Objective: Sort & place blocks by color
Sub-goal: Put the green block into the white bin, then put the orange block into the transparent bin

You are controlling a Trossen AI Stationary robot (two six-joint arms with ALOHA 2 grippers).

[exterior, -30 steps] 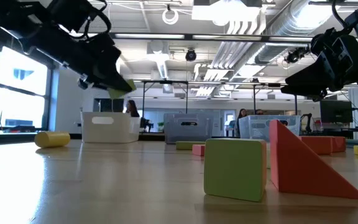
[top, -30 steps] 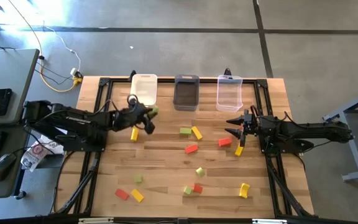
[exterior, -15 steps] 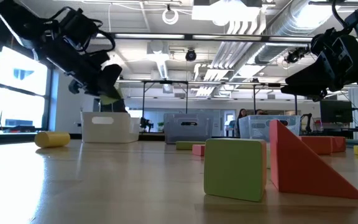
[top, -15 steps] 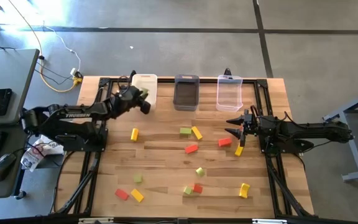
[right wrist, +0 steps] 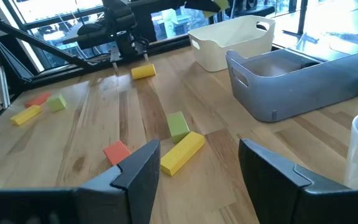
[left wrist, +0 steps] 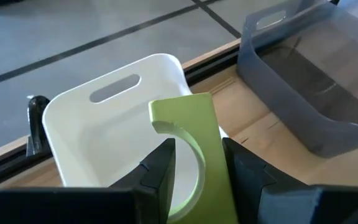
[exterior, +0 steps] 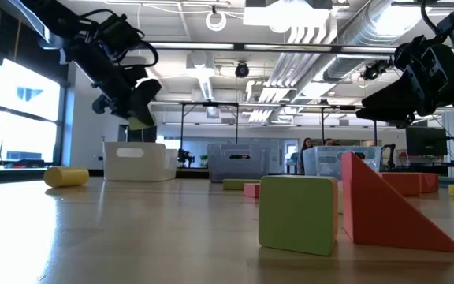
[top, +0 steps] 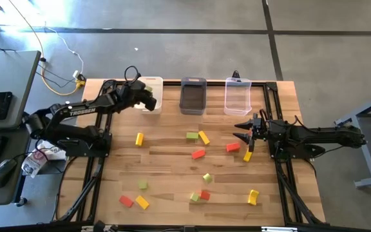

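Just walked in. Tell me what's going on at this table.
The left gripper holds a light green block over the white bin, not yet released. The right gripper waits with its fingers open near the clear bin. Red, yellow and green blocks lie scattered on the table.

You are seeing only the upper part of the light green arched block (left wrist: 194, 149) in the left wrist view; the left tool's fingers (left wrist: 157, 177) are covering its lower sides and the picture's edge is cutting off its base. In the low view, the red wedge block (exterior: 385, 207) is hiding the blocks behind it.
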